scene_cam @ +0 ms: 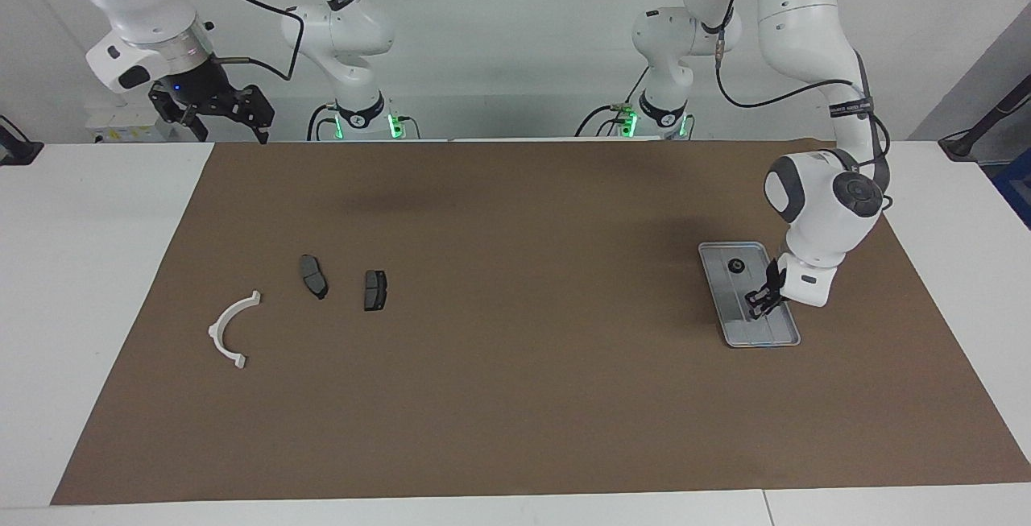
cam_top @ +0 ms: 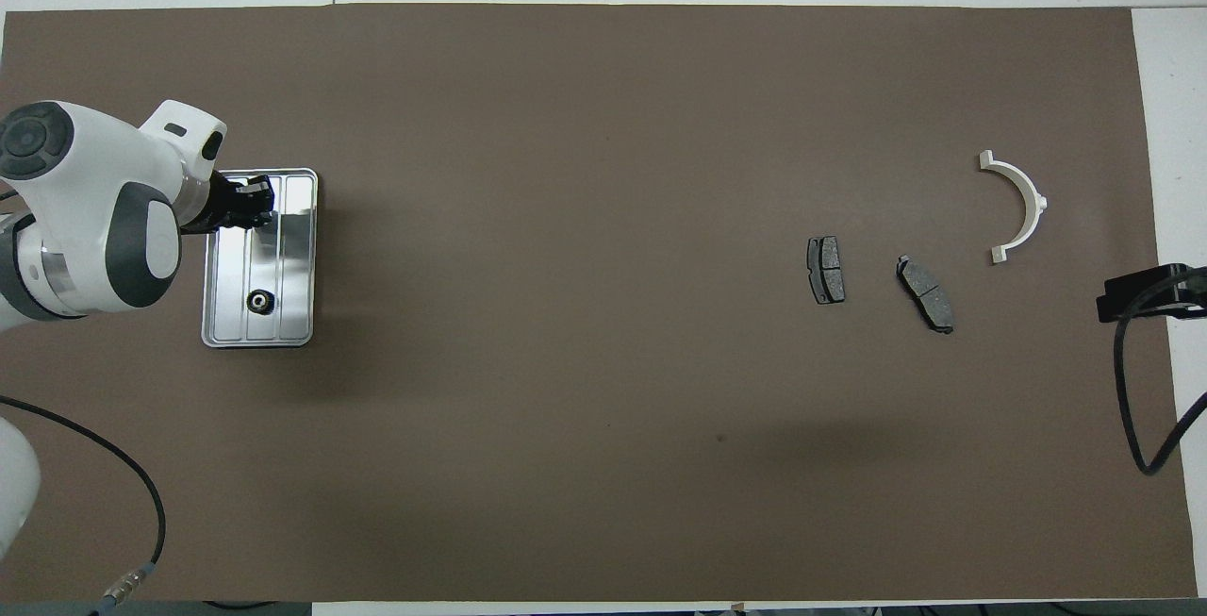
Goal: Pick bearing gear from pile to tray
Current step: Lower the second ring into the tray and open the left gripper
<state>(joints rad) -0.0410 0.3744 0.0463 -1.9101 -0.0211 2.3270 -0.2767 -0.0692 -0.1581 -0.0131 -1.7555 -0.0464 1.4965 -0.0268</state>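
Note:
The silver tray (scene_cam: 772,333) (cam_top: 289,248) lies on the brown mat toward the left arm's end. One small black bearing gear (scene_cam: 735,266) (cam_top: 258,301) rests in the tray's end nearer the robots. My left gripper (scene_cam: 758,307) (cam_top: 251,201) is shut and hangs low over the tray's other end. Its dark fingertips hold a second gear. The pile toward the right arm's end shows a white half-ring bracket (scene_cam: 233,329) (cam_top: 1019,206) and two dark brake pads (scene_cam: 313,276) (scene_cam: 374,290) (cam_top: 826,269) (cam_top: 925,292). My right gripper (scene_cam: 211,109) (cam_top: 1144,293) waits open, raised over the mat's edge at its own end.
A brown mat (scene_cam: 515,397) (cam_top: 566,408) covers most of the white table. Black cables trail from both arms by the mat's corners (cam_top: 1136,408). A wide stretch of bare mat separates the tray from the pile.

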